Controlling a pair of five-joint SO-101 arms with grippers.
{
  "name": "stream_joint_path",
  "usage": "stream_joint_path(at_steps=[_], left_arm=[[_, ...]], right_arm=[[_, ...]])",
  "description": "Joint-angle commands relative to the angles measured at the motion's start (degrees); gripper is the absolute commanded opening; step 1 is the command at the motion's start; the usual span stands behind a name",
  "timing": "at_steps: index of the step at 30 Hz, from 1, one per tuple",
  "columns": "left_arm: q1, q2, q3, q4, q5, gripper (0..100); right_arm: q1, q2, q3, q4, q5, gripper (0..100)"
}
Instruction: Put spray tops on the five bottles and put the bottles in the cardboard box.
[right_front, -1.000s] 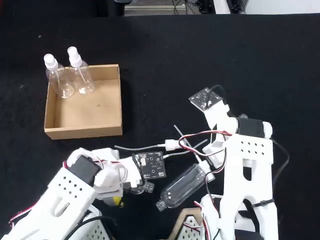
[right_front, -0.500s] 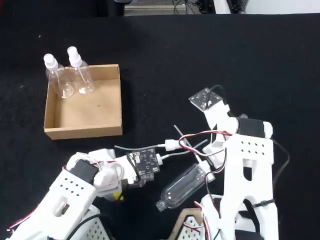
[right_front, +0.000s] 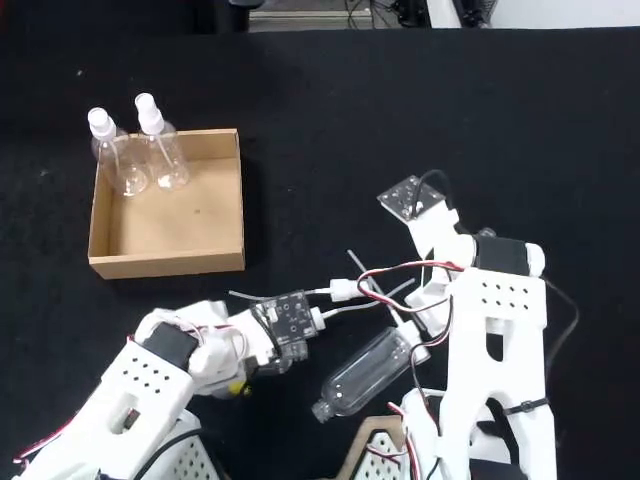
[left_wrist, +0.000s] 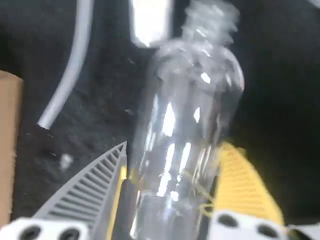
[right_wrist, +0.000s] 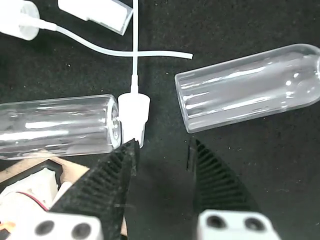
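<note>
The left arm (right_front: 170, 370) has lowered its wrist toward the surface (right_front: 400, 120), its fingers closing around the clear bottle (left_wrist: 185, 115)

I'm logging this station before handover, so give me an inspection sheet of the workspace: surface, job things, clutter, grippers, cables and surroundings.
Surface: black table, no spills seen.
Job's things: the cardboard box holds a pair of topped bottles in its far corner. Two topless bottles lie on the table with a loose spray top between them.
Clutter: nothing seen.
Grippers: left gripper still open, closing around a bottle, whose neck is bare. Right gripper open, nothing between its fingers.
Cables: red and white wires loop across the right arm.
Surroundings: strip of floor beyond the table's far edge.
</note>
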Motion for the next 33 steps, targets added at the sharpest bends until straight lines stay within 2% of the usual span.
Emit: stream_joint_path(at_steps=[1, 4, 8, 10, 13, 18, 21, 24, 29, 33], left_arm=[[-0.92, -0.88, -2.51, 4.84, 0.62, 3], [-0.92, -0.88, -6.37, 8.62, 3.87, 7], [-1.71, -0.88, -14.73, 16.62, 7.65, 7], [-4.09, -0.88, -19.03, 21.54, 7.56, 7], [-11.3, -0.88, -25.19, 25.93, 7.56, 7], [-25.98, -0.88, -31.96, 26.2, 7.91, 7], [-32.04, -0.88, -33.54, 26.2, 8.09, 7], [-35.21, -0.97, -33.8, 26.11, 11.34, 7], [-37.49, -6.07, -32.57, 26.29, 14.07, 7], [-40.92, -13.27, -30.46, 26.46, 13.71, 7]], right_arm=[[0.79, 0.22, -3.12, 0.44, 0.0, 13.9], [-0.35, 0.22, -3.12, 0.26, -1.41, 13.9], [-5.19, 0.22, -3.3, 0.26, -6.68, 13.5], [-8.97, 0.22, -3.47, 0.44, -8.09, 13.5], [-16.09, 0.22, -3.3, 0.26, -10.37, 13.6], [-27.96, 0.22, -2.68, -1.93, -15.03, 13.9], [-34.02, 0.66, -0.31, -6.86, -15.38, 13.9], [-39.74, 0.66, 4.7, -12.31, -15.38, 14.8], [-48.26, 0.66, 9.71, -16.18, -15.3, 26.8], [-52.22, 0.75, 11.47, -17.14, -10.55, 28.6]])
